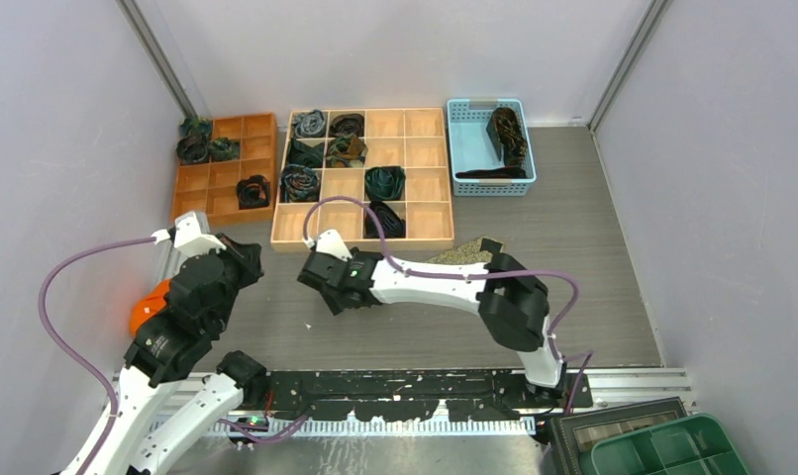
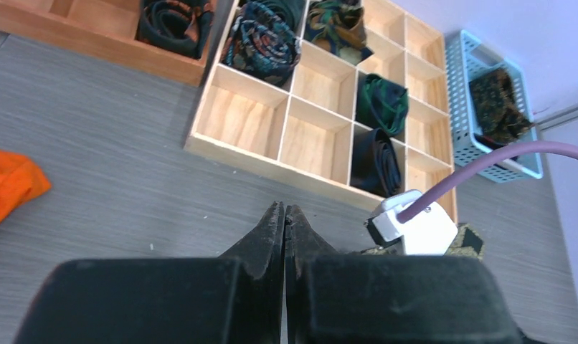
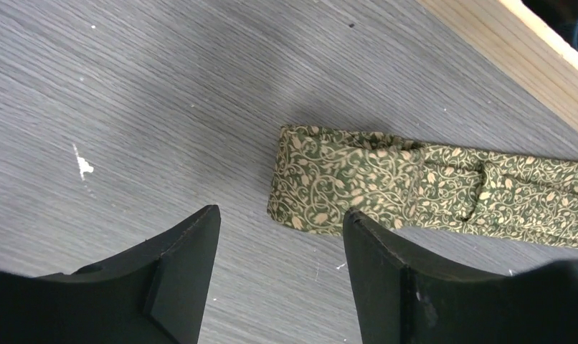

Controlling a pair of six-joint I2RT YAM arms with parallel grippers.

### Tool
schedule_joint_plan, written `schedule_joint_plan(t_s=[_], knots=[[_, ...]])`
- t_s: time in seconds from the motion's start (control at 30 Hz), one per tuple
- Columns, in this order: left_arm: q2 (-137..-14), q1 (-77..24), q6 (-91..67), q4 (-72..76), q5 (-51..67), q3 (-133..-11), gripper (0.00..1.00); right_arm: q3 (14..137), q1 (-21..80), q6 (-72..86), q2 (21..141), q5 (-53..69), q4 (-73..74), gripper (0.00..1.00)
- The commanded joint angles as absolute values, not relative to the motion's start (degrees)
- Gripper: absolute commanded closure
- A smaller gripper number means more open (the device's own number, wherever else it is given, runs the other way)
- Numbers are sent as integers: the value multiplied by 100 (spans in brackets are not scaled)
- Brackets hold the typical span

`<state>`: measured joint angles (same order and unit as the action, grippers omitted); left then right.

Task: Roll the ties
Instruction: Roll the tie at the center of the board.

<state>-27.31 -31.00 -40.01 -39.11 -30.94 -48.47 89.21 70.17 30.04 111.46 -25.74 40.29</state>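
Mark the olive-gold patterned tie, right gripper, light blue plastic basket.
olive-gold patterned tie (image 3: 343, 183), right wrist view, folded end.
right gripper (image 3: 280, 215), right wrist view, between open fingertips.
light blue plastic basket (image 1: 469, 139), top external view, bare floor.

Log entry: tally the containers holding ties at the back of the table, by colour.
Orange-brown divider tray: 1
Pale wood divider tray: 1
Blue basket: 1
Total: 3

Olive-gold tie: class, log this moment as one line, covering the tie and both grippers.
left gripper: shut, empty | right gripper: open, above folded tie end | olive-gold tie: flat on table, unrolled
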Motion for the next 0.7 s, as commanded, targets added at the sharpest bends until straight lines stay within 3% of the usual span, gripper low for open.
schedule_joint_plan(t_s=[0.0,0.3,0.67], knots=[[-2793,-3085,-4054,-4284,-3334,-4957,100,9600,7111,2791,11529,-3103,4718,30],[-2721,-3085,-3999,-4324,-3344,-4959,100,9668,7084,2817,12058,-3415,4857,24],[-2773,-3085,-3966,-4282,-3391,-4865,100,9589,6851,2928,12408,-3006,4775,27]])
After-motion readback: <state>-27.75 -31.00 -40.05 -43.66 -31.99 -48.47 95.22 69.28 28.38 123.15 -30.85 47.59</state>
